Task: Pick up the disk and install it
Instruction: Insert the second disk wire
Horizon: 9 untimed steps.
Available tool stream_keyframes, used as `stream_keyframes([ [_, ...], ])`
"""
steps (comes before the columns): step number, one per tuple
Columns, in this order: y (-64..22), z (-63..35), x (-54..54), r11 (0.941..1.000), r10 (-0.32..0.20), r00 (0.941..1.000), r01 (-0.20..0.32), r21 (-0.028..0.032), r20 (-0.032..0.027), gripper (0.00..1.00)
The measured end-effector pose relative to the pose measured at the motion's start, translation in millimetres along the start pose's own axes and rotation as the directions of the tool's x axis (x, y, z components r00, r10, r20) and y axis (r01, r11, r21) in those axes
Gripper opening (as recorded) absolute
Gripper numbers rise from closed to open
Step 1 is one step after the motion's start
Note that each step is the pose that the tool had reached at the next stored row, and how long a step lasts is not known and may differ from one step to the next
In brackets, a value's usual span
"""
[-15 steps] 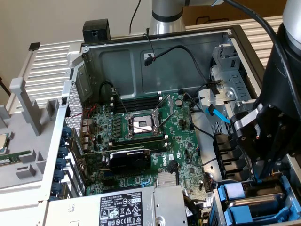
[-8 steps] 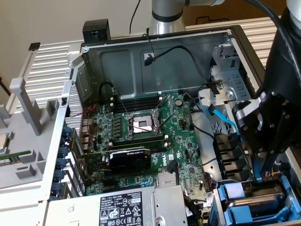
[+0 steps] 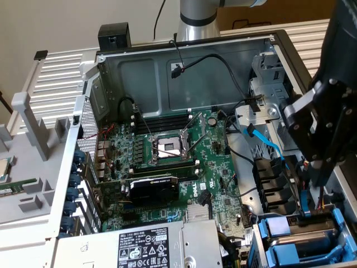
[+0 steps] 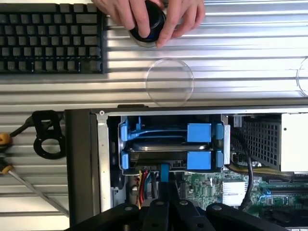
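Disk seated in drive bay; claw clenched, holding nothing.

Disk (image 4: 159, 146): flat metal slab, dull grey, in bright blue plastic rails, lying inside the corner bay of the open computer case (image 3: 184, 67); install appears largely done. Claw (image 4: 167, 192): black, matte, fingers together just beside the bay. Ribbed metal surface (image 4: 231, 43) carries a black keyboard (image 4: 50, 38); a hand (image 4: 154, 17) grips a round black knob.
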<state>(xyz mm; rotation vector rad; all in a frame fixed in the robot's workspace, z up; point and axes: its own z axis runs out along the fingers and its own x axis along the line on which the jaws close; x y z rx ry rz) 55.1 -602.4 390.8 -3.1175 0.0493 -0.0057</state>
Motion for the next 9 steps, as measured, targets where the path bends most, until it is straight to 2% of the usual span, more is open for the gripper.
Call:
stream_keyframes([
  [2,-0.5,-3.6,0.0,1.0,0.0,1.0,0.0,-0.0003,-0.0005,0.11],
  [9,-0.9,-4.1,0.0,1.0,0.001,1.0,-0.001,-0.0005,-0.0006,0.11],
])
